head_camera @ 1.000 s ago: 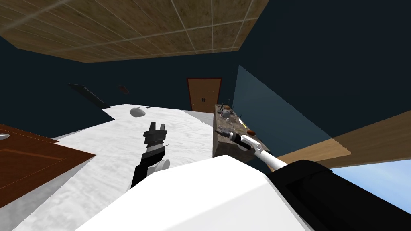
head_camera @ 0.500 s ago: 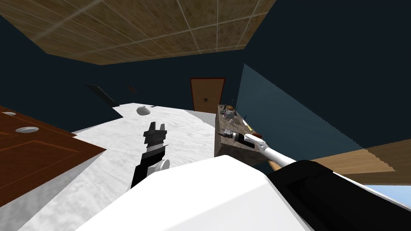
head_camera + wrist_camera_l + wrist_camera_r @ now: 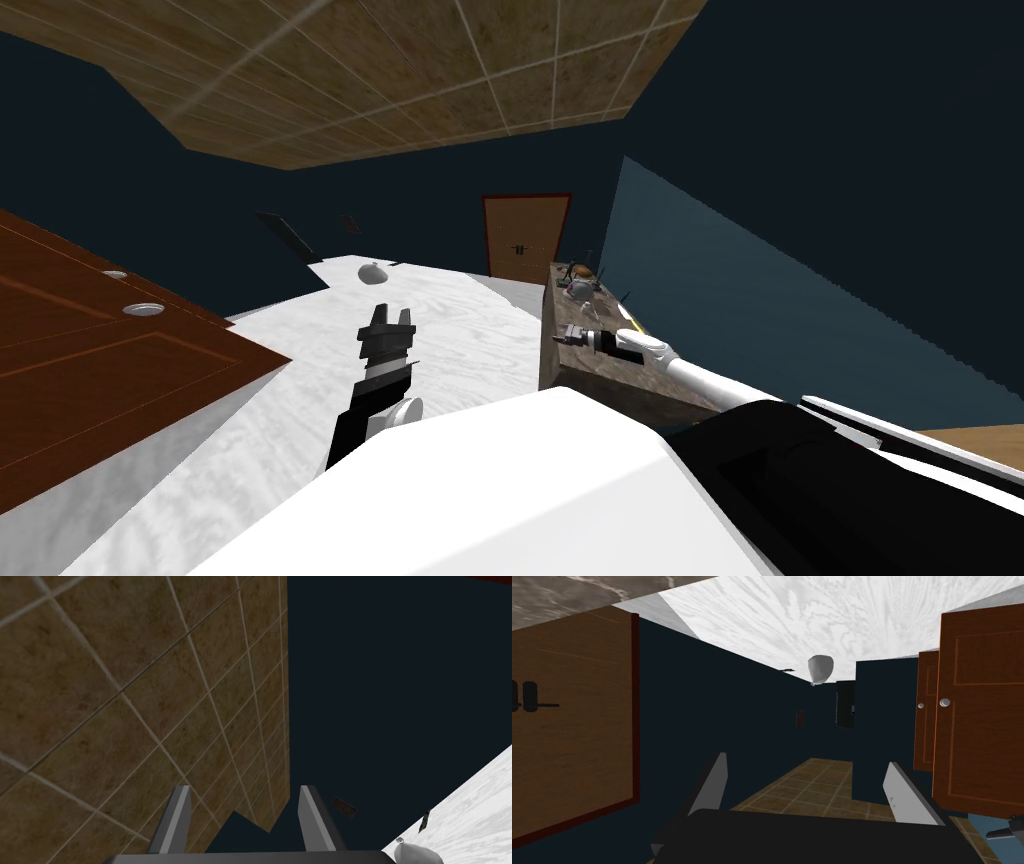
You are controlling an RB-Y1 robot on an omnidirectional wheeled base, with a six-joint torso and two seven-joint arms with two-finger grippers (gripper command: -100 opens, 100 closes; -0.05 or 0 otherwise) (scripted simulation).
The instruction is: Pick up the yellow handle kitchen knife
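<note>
My left gripper (image 3: 390, 315) hangs idle close to my chest, its fingers (image 3: 176, 816) spread on nothing. Over the last second the whole head view has slid, so I have turned, and the counter (image 3: 585, 362) now lies a little further right. My right gripper (image 3: 563, 334) has reached over its near end, fingers (image 3: 712, 786) apart and empty, yet it looks across the room, not down. The knife (image 3: 631, 320), a thin yellow sliver, lies on the counter just beyond my right wrist. I judge the hand must swing toward it. Further off sits small clutter (image 3: 580, 288), then a brown door (image 3: 526, 235).
</note>
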